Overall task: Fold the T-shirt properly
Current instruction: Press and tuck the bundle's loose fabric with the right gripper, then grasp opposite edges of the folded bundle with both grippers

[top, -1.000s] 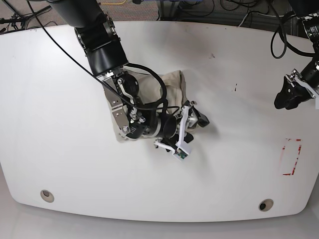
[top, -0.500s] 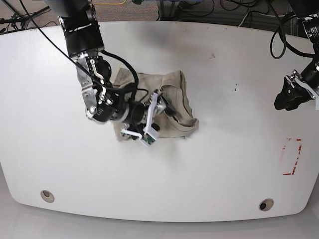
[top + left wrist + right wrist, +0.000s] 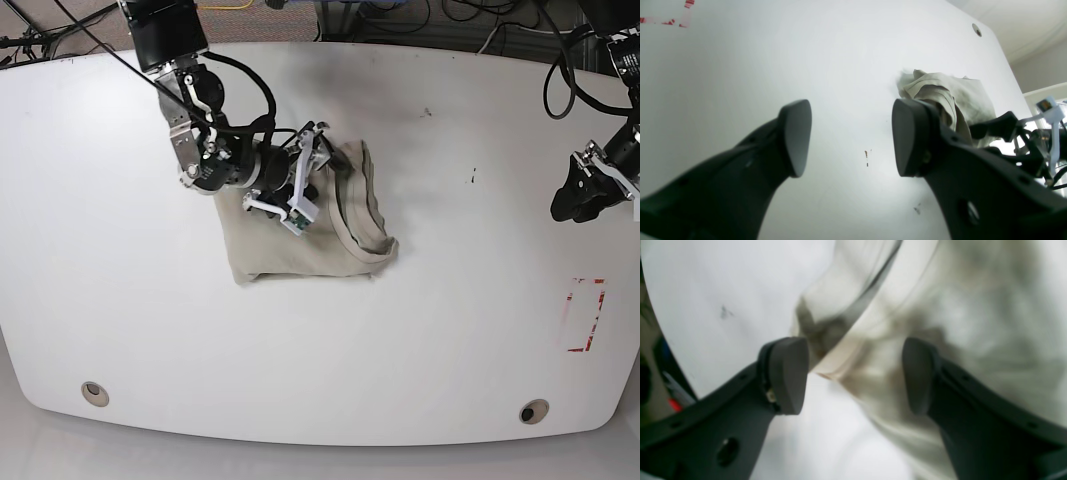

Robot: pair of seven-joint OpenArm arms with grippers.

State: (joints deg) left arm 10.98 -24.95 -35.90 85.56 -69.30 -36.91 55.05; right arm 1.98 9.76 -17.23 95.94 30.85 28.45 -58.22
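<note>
The beige T-shirt (image 3: 320,245) lies bunched and partly folded on the white table (image 3: 450,330), with a thick rolled edge along its right side. My right gripper (image 3: 328,185) hovers over the shirt's upper part. In the right wrist view it (image 3: 853,373) is open and empty, with blurred shirt fabric (image 3: 957,323) under and between the fingers. My left gripper (image 3: 575,200) is far off at the table's right edge. In the left wrist view it (image 3: 850,136) is open and empty above bare table, with the shirt (image 3: 950,96) in the distance.
A red tape rectangle (image 3: 585,315) marks the table at the right front and also shows in the left wrist view (image 3: 663,20). Two round holes (image 3: 94,392) (image 3: 532,411) sit near the front edge. Cables hang behind the back edge.
My right arm has swung from the shirt's right front edge up and left across the shirt, uncovering it. The shirt's right edge now lies rolled on the table. The left arm has not moved.
</note>
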